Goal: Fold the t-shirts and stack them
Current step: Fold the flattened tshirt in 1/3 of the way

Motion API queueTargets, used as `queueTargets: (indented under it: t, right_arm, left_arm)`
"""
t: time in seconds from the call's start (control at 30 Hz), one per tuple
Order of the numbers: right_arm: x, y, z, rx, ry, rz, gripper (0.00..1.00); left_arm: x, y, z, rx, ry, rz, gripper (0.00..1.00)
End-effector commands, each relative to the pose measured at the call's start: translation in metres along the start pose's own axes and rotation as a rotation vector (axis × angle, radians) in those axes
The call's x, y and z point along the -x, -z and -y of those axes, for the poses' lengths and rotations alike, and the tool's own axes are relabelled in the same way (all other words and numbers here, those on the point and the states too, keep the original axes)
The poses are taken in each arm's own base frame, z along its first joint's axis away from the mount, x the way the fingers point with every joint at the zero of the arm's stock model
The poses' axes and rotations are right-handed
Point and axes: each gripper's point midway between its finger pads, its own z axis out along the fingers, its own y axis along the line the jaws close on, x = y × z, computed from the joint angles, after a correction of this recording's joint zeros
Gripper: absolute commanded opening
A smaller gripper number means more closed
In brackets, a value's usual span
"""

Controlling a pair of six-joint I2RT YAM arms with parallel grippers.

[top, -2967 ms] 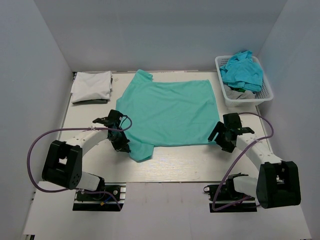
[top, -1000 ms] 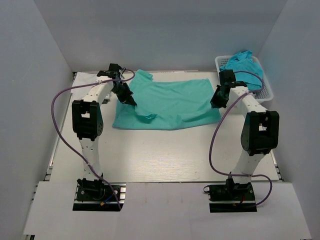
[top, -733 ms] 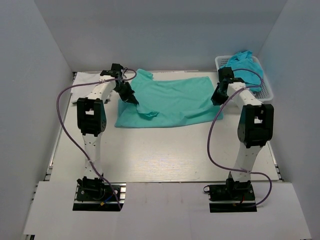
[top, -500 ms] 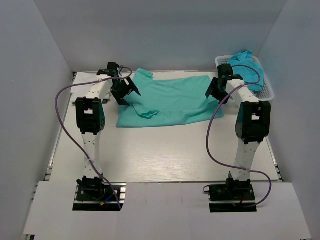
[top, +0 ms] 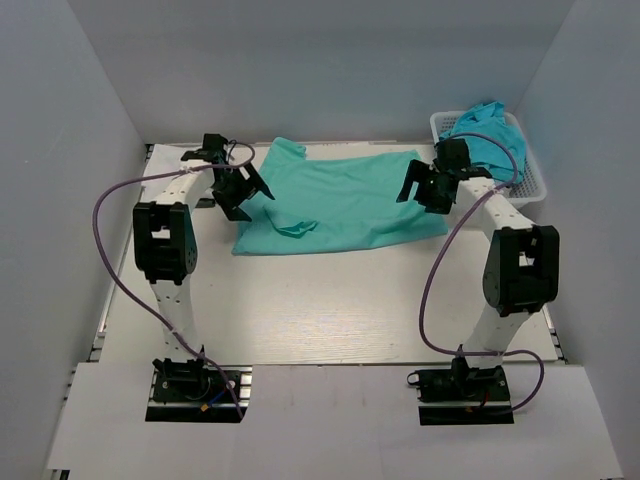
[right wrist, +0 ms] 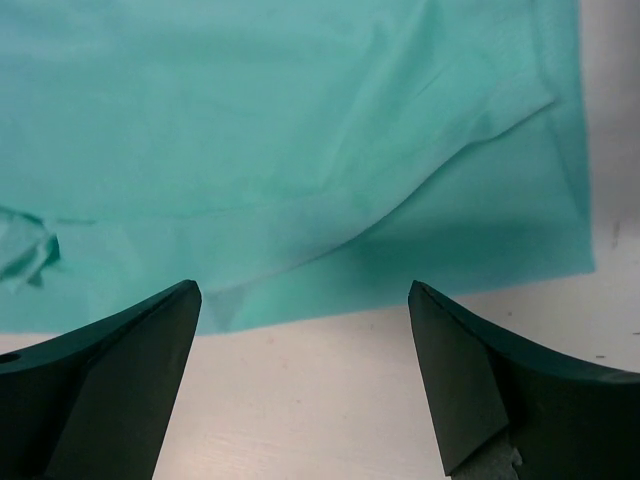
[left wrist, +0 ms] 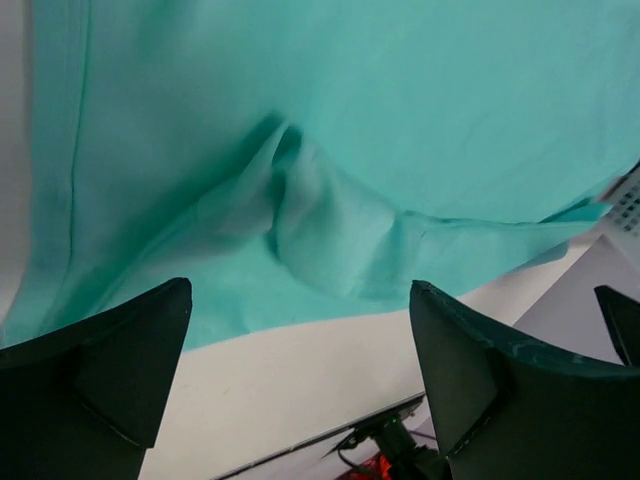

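Teal t-shirt [top: 345,200] lies at 12 o'clock, apparently folded once; left gripper [top: 248,190] and right gripper [top: 425,190] hang spread wide, empty, at its ends; further folds, stacking and turquoise tees [top: 490,135] in the basket [top: 530,188] at 2 o'clock remain.

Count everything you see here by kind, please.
Robot arms: 2, the left arm and the right arm
Laid-out shirts: 1, the teal-green t-shirt
Baskets: 1, the white basket
Heaps in it: 1, the turquoise-blue cloth heap
Folded stacks: 1, the white cloth stack
Total: 6
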Motion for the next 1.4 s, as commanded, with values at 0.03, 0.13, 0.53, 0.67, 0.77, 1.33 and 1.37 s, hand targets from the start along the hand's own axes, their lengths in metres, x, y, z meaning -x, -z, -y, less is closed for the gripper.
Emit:
queueTargets:
  t: [0.03,0.13,0.53,0.67,0.77,1.33,1.37]
  right_arm:
    - [-0.025,-0.004,-0.021,0.099,0.088,-0.025,0.9]
    - [-0.033,-0.021,-0.029,0.119,0.086,-0.065,0.9]
    - [-0.025,-0.076,0.042,-0.177,-0.096,-0.053,0.9]
    - [-0.042,-0.068,0.073,-0.251,-0.169,-0.055,0.9]
    - [-0.061,-0.057,0.086,-0.267,-0.203,-0.081,0.9]
    - [-0.171,0.044,0.023,-0.047,0.108,-0.202,0.9]
    - [-0.16,0.049,0.01,-0.022,0.151,-0.171,0.9]
  left_arm:
    - [-0.023,0.018,0.016,-0.084,-0.074,0.035,1.0]
    - [-0.03,0.004,0.011,-0.115,-0.045,0.019,1.0]
    - [-0.045,-0.053,-0.051,0.044,0.08,-0.036,1.0]
    - [-0.066,-0.049,-0.089,0.161,0.112,-0.053,1.0]
    - [-0.087,-0.039,-0.108,0.2,0.136,-0.079,1.0]
    - [-0.153,0.047,-0.106,0.152,0.064,-0.013,1.0]
    - [-0.154,0.05,-0.102,0.132,0.046,-0.012,1.0]
